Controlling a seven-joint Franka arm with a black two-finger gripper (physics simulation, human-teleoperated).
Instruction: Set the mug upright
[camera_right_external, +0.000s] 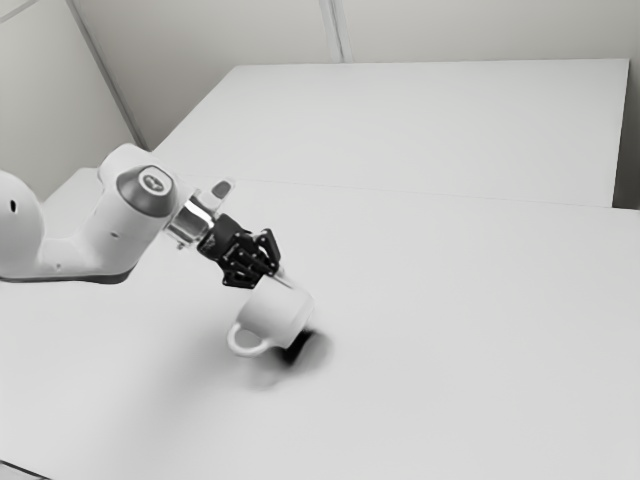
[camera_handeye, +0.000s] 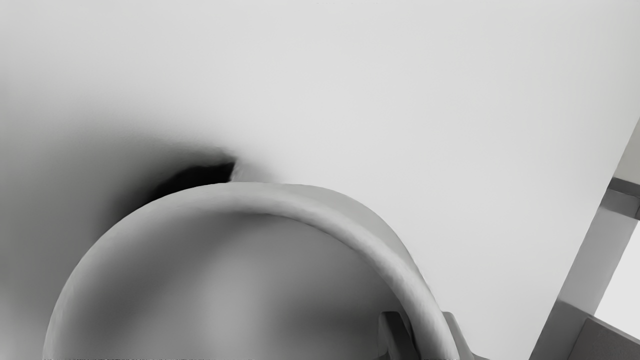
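Smooth, pale grey table (camera_right_external: 480, 310) took up most of the exterior view, from the lower edge to the upper right; a thin seam (camera_right_external: 400, 191) crossed it in the upper half. Plain light grey walls (camera_right_external: 480, 30) stood behind, along the top and in the upper left corner.

White, jointed robot arm (camera_right_external: 85, 240) with grey trim came in from the exterior view's left and sloped down toward the centre. At its end, a black two-finger gripper (camera_right_external: 279, 275), left of centre, pointed down and toward the exterior view's right.

Plain white, round-walled mug (camera_right_external: 275, 310) noted just below the gripper, left of centre and a little below mid-height. It was tilted, not upright: mouth toward the gripper, base toward the lower right. Could not tell whether the base touched the table. White loop handle (camera_right_external: 234, 342) on the mug's lower left side.

Pincer state, from the wrist view: dark grey fingers (camera_handeye: 392, 332) drawn nearly together, pinching the mug's wall near the rim, one finger inside the mug and one outside. Only the thickness of the wall, roughly, parted them.

Small black patch of shadow (camera_right_external: 297, 348) at the mug's base, with softer grey around it.
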